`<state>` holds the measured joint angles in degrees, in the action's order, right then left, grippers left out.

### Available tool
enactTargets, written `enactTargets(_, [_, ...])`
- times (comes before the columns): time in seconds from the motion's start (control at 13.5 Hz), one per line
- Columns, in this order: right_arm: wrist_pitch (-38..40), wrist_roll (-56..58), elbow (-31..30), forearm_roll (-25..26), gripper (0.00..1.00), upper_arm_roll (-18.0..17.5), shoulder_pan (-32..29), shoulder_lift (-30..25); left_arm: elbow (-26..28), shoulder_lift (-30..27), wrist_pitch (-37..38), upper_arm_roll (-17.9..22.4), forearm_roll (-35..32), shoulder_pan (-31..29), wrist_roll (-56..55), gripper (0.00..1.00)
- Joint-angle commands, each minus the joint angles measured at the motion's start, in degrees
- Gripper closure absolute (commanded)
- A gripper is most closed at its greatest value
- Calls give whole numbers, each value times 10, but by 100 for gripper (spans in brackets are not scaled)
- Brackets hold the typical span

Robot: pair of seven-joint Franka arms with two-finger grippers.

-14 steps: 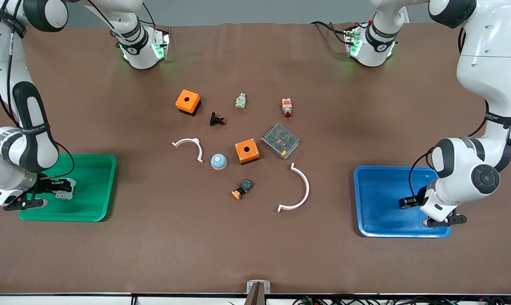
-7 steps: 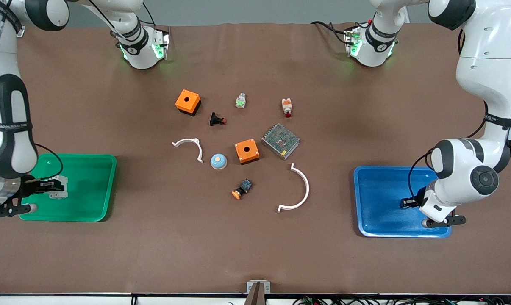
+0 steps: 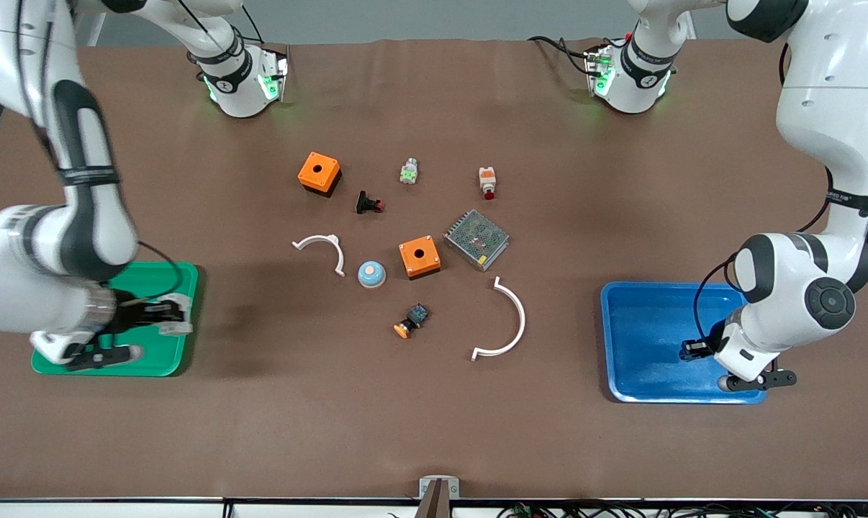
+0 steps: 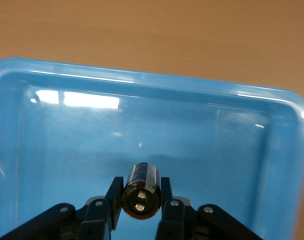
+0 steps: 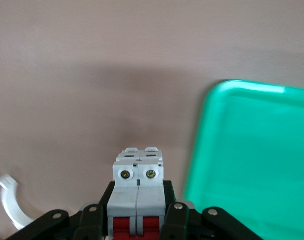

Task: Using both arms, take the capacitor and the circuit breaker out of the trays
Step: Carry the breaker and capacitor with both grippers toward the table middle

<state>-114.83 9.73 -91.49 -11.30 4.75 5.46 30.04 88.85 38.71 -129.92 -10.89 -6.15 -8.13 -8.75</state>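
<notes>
Over trays, left gripper (image 4: 140, 206) clamps capacitor (image 4: 141, 191), right gripper (image 5: 138, 212) clamps half-hidden breaker (image 5: 138, 187).

Even overhead light falls bright across the brown table (image 3: 621, 216), with soft, diffuse shadows pooling beneath both arms. White glare patches streak the blue tray (image 4: 77, 98) in the left wrist view. Motion blur smears the right arm in the front view and the green tray (image 5: 252, 160) edge in the right wrist view. The capacitor (image 4: 141, 190) appears reasonably sharp up close.
</notes>
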Motion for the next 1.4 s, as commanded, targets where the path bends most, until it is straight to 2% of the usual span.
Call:
enactTargets(0.0, [-70,-124,-84,-10,99,8,85,-39,12,-55,62,0,-11,56,-67,100])
enactTargets(0.22, [-163,-209,-126,-8,99,9,157,-33,8,-57,75,-1,-7,145,-213,100])
enactTargets(0.37, [-195,-251,-130,-7,99,9,187,-16,0,-37,73,0,-9,202,-325,100])
enactTargets(0.59, [-212,-286,-129,-5,99,10,199,6,-66,20,64,7,-11,288,-432,100])
enactTargets(0.81, [-236,-308,-126,-4,99,10,200,33,-83,61,0,8,-11,326,-482,100])
enactTargets(1.03, [-239,-308,-114,1,99,15,199,49,-83,91,-48,9,-12,346,-482,99])
enactTargets(1.11, [-239,-307,-108,9,84,16,197,50,-83,95,-52,10,-12,350,-482,94])
enactTargets(1.18, [-237,-307,-101,13,22,17,193,55,-83,96,-52,10,-13,351,-481,80])
enactTargets(1.26, [-236,-306,-99,13,0,18,195,56,-82,96,-52,10,-13,350,-481,61])
enactTargets(1.33, [-231,-306,-96,13,0,18,193,53,-82,95,-52,10,-13,350,-481,32])
